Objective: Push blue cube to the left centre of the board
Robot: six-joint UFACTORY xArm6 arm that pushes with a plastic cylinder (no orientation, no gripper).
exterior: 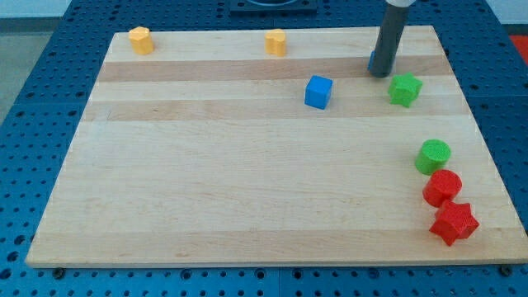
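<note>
The blue cube [318, 91] sits on the wooden board [206, 181] right of centre, in the upper part of the view. My tip [380, 74] rests on the board to the cube's right and slightly above it, with a clear gap between them. A small blue block [372, 61] is mostly hidden behind the rod.
A green star block [404, 90] lies just right of my tip. Two yellow blocks [141, 40] [275, 42] sit along the top edge. A green cylinder [432, 156], a red cylinder [442, 188] and a red star [454, 223] cluster at the lower right.
</note>
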